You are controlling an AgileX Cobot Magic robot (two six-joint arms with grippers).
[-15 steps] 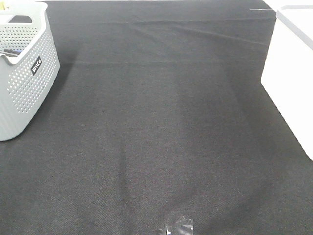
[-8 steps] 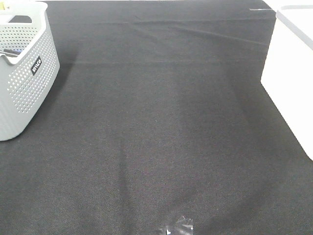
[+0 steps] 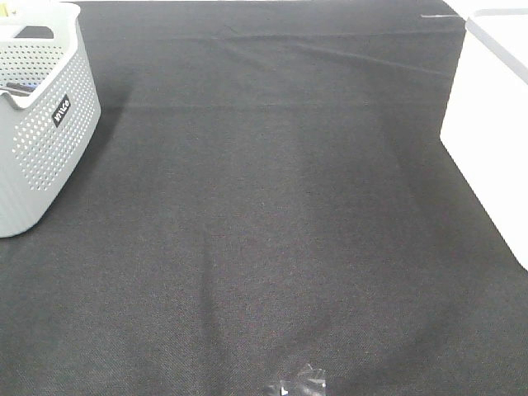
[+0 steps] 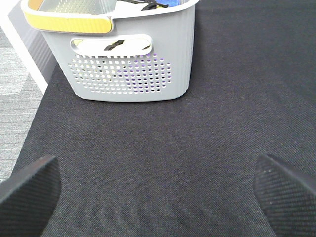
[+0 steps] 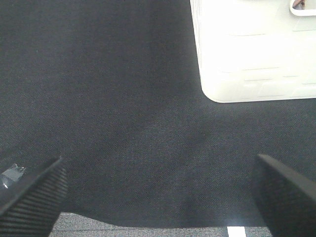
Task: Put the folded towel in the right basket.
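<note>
Towel location cannot be confirmed from any view; no folded towel shows on the bench surface.

Left side: a grey perforated basket (image 3: 41,115) stands at the far left corner of the bench, upright, with a small dark label on its side wall. In the left wrist view the same basket (image 4: 128,54) shows a yellow band on one rim, a handle slot in the end wall, and dark and blue items inside that are too cut off to identify. The left gripper (image 4: 158,190) is spread wide, with one dark ribbed fingertip (image 4: 29,190) at each side of that view and nothing between them. It hangs over bare cloth, apart from the grey basket.

Centre: a black cloth (image 3: 272,231) covers the bench, with shallow creases near the far edge. A small piece of clear crinkled film (image 3: 299,382) lies at the near edge, roughly midway along it.

Right side: a white basket (image 3: 491,124) stands at the right edge toward the far corner, partly out of view. In the right wrist view its white wall (image 5: 252,54) has faint moulded lines. The right gripper (image 5: 158,190) is also spread wide and holds nothing, over bare cloth near the near edge, apart from the white basket and the clear film.
</note>
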